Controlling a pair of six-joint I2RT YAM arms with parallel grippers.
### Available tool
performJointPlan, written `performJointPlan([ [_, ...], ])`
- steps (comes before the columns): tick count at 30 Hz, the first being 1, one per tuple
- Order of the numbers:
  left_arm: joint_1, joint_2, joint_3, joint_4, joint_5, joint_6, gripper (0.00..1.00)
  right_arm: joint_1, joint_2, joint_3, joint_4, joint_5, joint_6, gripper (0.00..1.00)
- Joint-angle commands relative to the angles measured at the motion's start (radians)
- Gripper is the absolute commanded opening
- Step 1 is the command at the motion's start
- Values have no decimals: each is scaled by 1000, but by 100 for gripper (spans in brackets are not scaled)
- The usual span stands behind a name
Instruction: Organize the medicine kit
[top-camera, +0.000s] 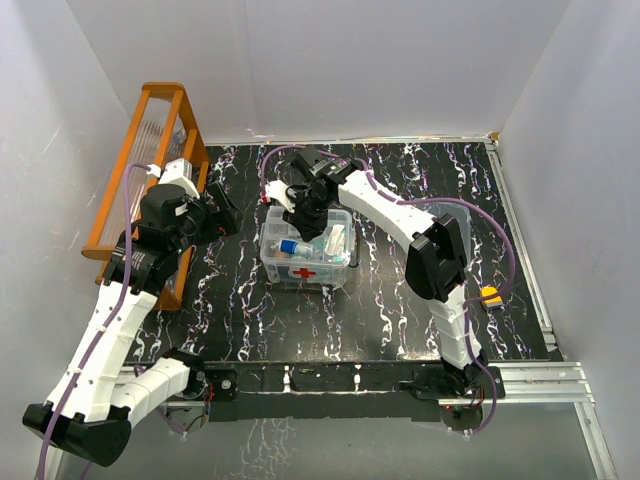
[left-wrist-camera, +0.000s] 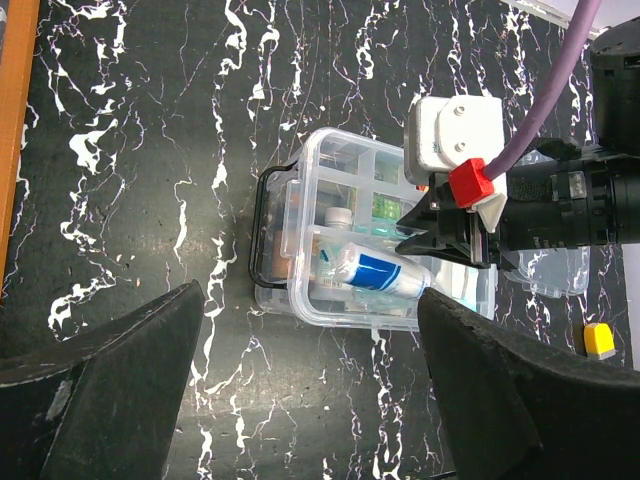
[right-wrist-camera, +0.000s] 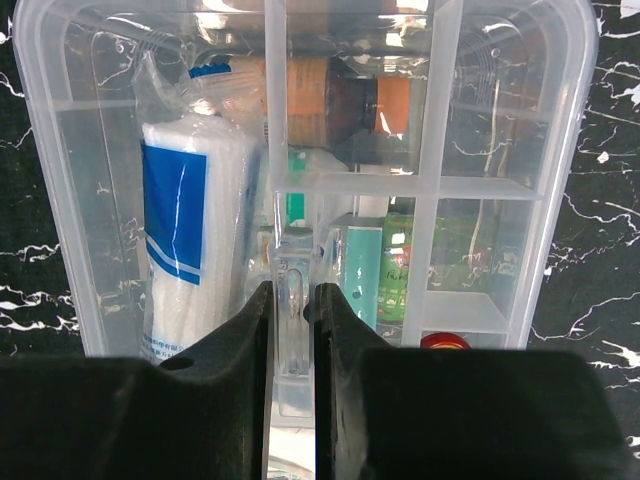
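Your medicine kit is a clear rectangular plastic box with a red cross on its near wall. It stands on the black marbled table, at 9 o'clock from the table's middle. A dark handle hangs on the box's 9 o'clock side in the left wrist view.

The clear divided tray sits at the mouth of the box. You cannot tell from these views whether it is fully seated. Through the tray you see:
- a white roll with a blue label in clear wrap, at 9 o'clock
- a brown bottle lying on its side, at 12 o'clock
- a green packet at 3 o'clock, with a teal item just beside it
- a red cap low at 5 o'clock

Your right gripper reaches down into the kit. Its jaws are narrow and pinch a clear upright divider tab of the tray.

Your left gripper hangs at 9 o'clock from the kit, near the orange slatted rack. Its jaws are spread wide with nothing between them.

A small yellow block lies at 3 o'clock, well apart from the kit.
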Motion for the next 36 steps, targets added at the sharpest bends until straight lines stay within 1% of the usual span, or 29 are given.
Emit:
performJointPlan([
  [1, 0, -9, -1, 6, 5, 2, 87, -6, -36, -10, 63, 20, 50, 10],
  [6, 0, -7, 2, 7, 8, 2, 87, -7, -77, -3, 74, 59, 108, 29],
  [7, 0, -7, 3, 6, 9, 2, 87, -6, -84, -3, 74, 67, 118, 31],
  [13, -1, -8, -1, 3, 17, 4, 87, -7, -110, 4, 60, 108, 157, 39],
  [17, 0, -12, -3, 1, 17, 5, 87, -6, -139, 33, 75, 114, 200, 42],
  [20, 0, -20, -6, 4, 21, 5, 87, -5, -174, 59, 121, 129, 278, 47],
  [22, 0, -31, -16, 16, 22, 4, 87, -6, -217, 34, 183, 167, 350, 49],
  [25, 0, -60, -46, 48, 35, -2, 88, -7, -324, -69, 286, 231, 470, 53],
  [27, 0, -81, -69, 73, 55, -3, 88, -6, -417, -166, 364, 309, 585, 55],
  [28, -1, -90, -81, 85, 71, 1, 88, -6, -478, -218, 403, 367, 623, 55],
  [31, 0, -106, -105, 105, 124, 20, 88, -12, -640, -401, 489, 546, 807, 56],
  [35, -1, -122, -105, 94, 189, 47, 88, -26, -853, -657, 510, 782, 993, 56],
  [36, 0, -126, -101, 92, 210, 49, 88, -36, -879, -706, 501, 829, 1029, 57],
])
